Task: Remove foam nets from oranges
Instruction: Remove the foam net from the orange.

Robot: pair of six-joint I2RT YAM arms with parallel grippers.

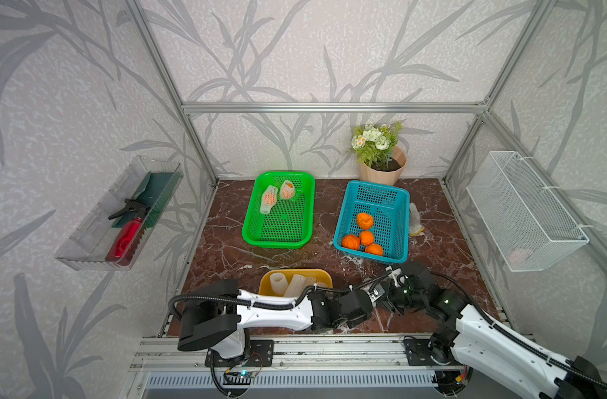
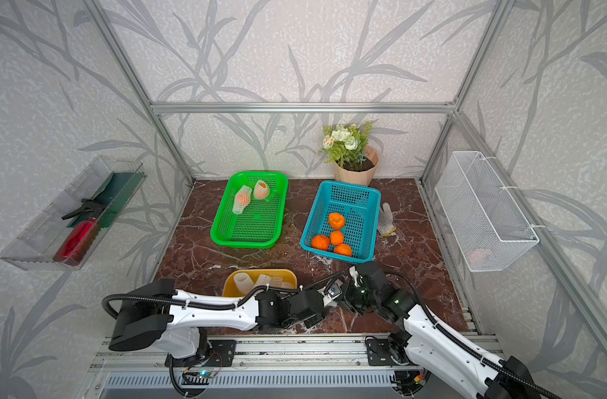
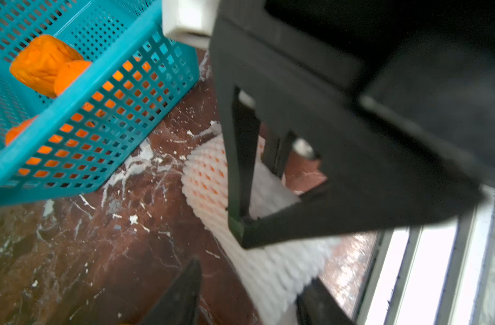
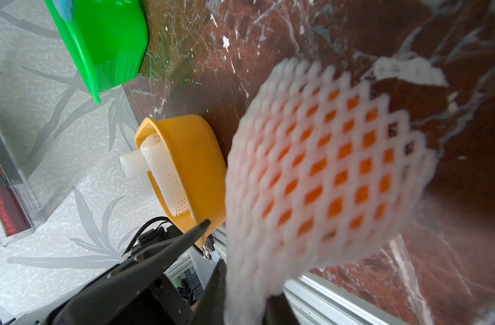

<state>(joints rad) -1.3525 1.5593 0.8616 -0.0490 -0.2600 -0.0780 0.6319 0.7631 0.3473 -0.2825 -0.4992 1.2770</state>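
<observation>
Foam net point(image 4: 249, 174), soft diamond mesh over round orange point(image 4: 315, 194): R hand point(image 4: 246, 298) clamped on tail; L hand point(image 3: 253, 273) apart.

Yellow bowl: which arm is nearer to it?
Left. The left arm reaches across the yellow bowl's near side; the right arm is farther off, by the blue basket's near corner.

You have bright, even light in both top views, soft shadows on the dark red marble tabletop point(image 1: 226, 255) and bowed edges, while in the wrist views the off-white foam mesh net point(image 4: 311, 168) blurs and the silver aluminium front rail point(image 3: 435, 270) glares white.
</observation>
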